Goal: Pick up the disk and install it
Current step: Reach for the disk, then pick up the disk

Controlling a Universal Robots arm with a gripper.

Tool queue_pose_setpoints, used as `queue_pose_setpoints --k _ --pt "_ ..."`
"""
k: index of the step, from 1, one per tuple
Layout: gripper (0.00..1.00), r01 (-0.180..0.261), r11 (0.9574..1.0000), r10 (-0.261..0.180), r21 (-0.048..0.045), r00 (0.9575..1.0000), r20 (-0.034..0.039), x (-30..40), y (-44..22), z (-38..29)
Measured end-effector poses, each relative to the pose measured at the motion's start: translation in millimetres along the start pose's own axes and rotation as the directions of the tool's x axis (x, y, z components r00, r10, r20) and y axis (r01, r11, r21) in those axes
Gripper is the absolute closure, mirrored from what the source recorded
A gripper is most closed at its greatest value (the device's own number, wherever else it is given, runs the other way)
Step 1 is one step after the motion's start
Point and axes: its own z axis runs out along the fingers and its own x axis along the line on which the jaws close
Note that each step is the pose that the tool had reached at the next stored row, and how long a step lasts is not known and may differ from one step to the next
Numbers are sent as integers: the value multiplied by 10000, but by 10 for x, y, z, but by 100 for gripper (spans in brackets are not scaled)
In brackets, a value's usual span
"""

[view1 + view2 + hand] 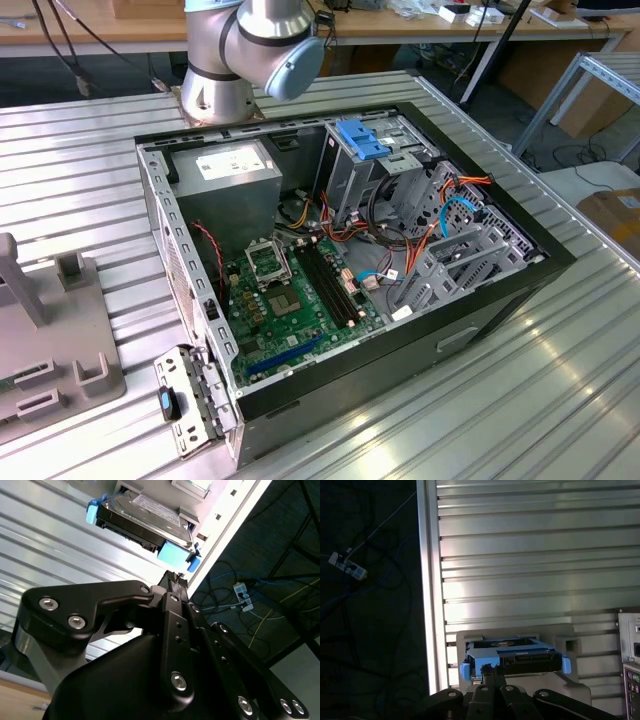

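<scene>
The disk is a dark metal slab with bright blue rails, lying in a pale grey holder on the ribbed metal table, close to the table's edge. It also appears in the first wrist view as the disk. In both wrist views my gripper points at the disk's near end, its fingertips close together just short of the blue rail and apart from it. Nothing is held between them. The open computer case lies on the table in the exterior view.
Inside the case are a green motherboard, a power supply and a drive cage with a blue latch. A grey fixture stands at the exterior view's left. Beyond the table edge, cables and a power strip lie on the floor.
</scene>
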Motion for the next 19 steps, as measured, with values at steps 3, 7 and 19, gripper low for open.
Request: queue_pose_setpoints --k 3,7,19 --pt "89 -1 10000 1 1 10000 -1 -3 -40 12" --pt "89 0 10000 0 1 10000 -1 -3 -40 15" --pt "89 839 9965 -840 -22 9965 -36 -2 -41 17"
